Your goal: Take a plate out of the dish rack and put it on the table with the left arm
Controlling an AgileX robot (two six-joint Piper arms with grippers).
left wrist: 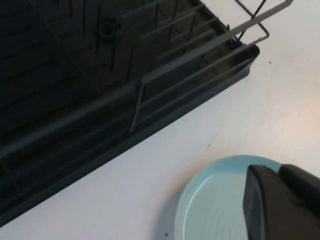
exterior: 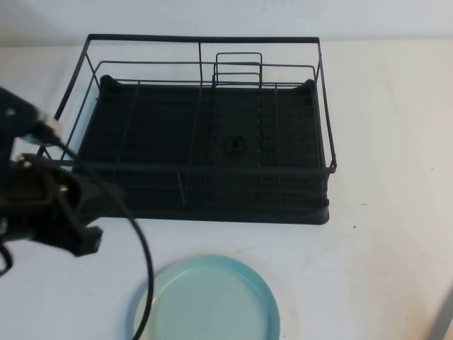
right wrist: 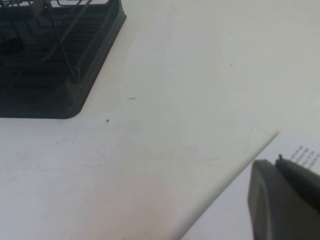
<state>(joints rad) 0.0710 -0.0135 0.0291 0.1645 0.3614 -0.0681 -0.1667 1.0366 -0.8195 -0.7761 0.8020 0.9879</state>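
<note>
The pale turquoise plate (exterior: 212, 304) lies flat on the white table (exterior: 382, 248), in front of the black dish rack (exterior: 212, 212). The rack holds no plates. My left gripper (exterior: 81, 237) hangs at the left, above the table in front of the rack's left end, shut and empty. Its black cable crosses the plate's left edge in the high view. In the left wrist view the shut fingers (left wrist: 276, 170) hover over the plate (left wrist: 210, 205), apart from it, with the rack (left wrist: 150, 75) beyond. My right gripper (right wrist: 276, 160) is shut and empty near the printed sheet.
The rack's small wire holder (exterior: 238, 69) stands at its back. In the right wrist view the rack's corner (right wrist: 75, 90) is far off, and a printed sheet (right wrist: 302, 155) lies on the table. A grey sliver of the sheet's shadow (exterior: 442, 319) shows at bottom right.
</note>
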